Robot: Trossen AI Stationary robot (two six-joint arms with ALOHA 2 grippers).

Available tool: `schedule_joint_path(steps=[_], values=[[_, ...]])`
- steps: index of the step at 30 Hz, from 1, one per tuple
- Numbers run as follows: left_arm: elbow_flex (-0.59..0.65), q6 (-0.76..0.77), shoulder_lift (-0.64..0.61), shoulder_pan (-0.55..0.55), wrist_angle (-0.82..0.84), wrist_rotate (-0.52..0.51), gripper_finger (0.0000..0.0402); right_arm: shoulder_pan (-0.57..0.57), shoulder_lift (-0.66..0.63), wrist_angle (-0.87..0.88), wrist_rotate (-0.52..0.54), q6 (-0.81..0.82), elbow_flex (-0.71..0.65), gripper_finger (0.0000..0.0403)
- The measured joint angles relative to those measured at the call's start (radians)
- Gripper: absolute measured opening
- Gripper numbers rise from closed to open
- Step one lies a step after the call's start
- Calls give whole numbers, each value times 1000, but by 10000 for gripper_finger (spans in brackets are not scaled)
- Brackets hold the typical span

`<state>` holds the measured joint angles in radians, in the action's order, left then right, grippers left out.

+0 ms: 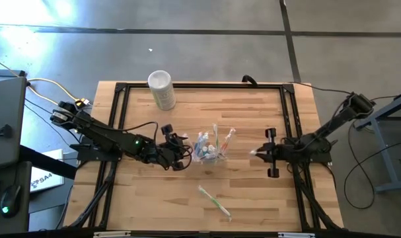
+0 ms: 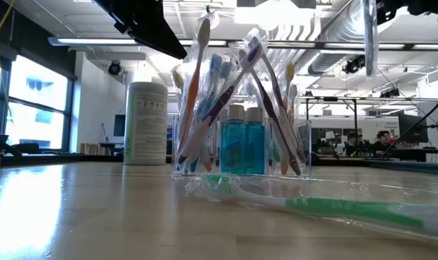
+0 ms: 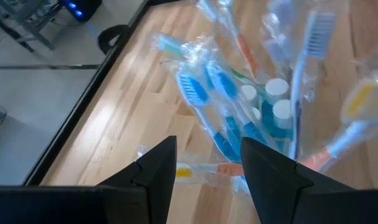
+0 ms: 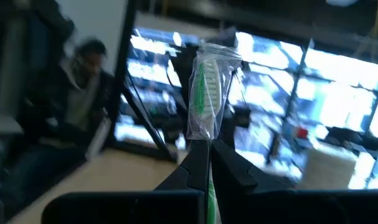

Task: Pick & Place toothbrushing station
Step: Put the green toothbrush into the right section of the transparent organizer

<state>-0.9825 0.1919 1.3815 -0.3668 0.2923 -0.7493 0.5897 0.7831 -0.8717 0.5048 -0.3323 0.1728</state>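
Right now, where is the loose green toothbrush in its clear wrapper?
In the high view the wrapped green toothbrush lies flat on the wooden table, alone near the front edge, below the clear plastic cup of toothbrushes at the centre.

grey concrete floor [image 1: 187, 39], bright windows [image 2: 31, 101]

mouthwash bottles [image 2: 242, 146] — teal | loose toothbrush [image 2: 363, 209] — green | cylinder [image 2: 146, 123] — white

The desk [image 1: 154, 198] is pale wood with a smooth, faintly glossy finish. The cup [image 2: 240, 155] is clear glossy plastic; the toothbrushes [image 2: 204, 94] sit in crinkly transparent wrappers. The white cylinder [image 1: 162, 89] looks matt.
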Motion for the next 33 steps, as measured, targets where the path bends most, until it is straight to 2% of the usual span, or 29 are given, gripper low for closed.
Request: schedule_joint_path(steps=[4, 12, 19, 23, 26, 33], values=[[0, -29, 0, 0, 0, 15, 173, -59, -1, -90, -142, -12, -31, 4], [0, -25, 0, 0, -5, 15, 173, -197, 47, -105, -281, 44, -32, 4], [0, 1, 0, 0, -17, 28, 173, -272, 138, -230, -457, 70, -31, 4], [0, 8, 0, 0, -36, 80, 173, -287, 197, -286, -460, 77, -30, 4], [0, 10, 0, 0, -41, 115, 173, -295, 239, -331, -423, 108, -30, 4], [0, 15, 0, 0, -28, 141, 173, -295, 301, -436, -406, 127, -30, 4]])
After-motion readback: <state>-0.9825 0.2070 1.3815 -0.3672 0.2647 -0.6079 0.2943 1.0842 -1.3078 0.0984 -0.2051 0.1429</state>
